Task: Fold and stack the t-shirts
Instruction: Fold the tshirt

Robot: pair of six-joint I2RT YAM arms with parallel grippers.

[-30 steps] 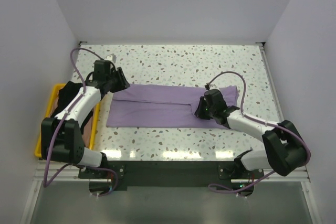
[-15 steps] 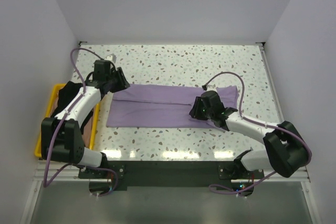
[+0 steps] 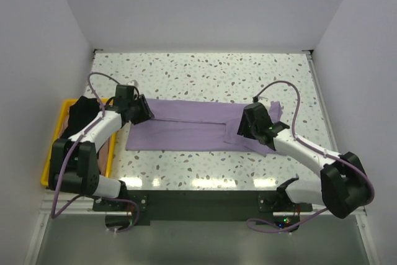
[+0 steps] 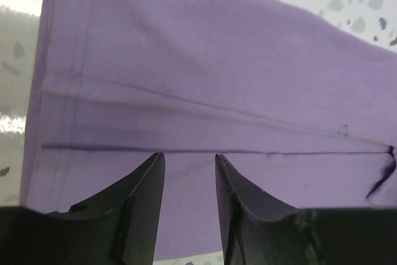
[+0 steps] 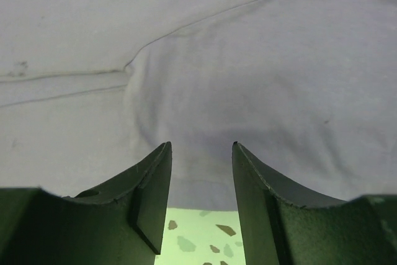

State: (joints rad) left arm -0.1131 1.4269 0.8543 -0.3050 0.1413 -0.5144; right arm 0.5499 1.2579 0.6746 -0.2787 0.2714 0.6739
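The lavender t-shirt (image 3: 186, 125) lies flat on the speckled table, folded into a long band. It fills the left wrist view (image 4: 205, 79) and the right wrist view (image 5: 198, 60). My left gripper (image 3: 141, 111) is open over the shirt's left end, its jaws (image 4: 189, 156) just above the cloth. My right gripper (image 3: 243, 127) is open over the shirt's right part, its jaws (image 5: 200, 146) above the cloth near its edge. The black t-shirt (image 3: 79, 115) lies in the yellow crate (image 3: 51, 153) at the left.
The crate sits off the table's left edge beside the left arm. White walls close in the table at the back and both sides. A purple cable loops above each arm.
My left gripper has moved down and back onto the shirt's left end. My right gripper swung left, then back right, and sits over the shirt's right part.
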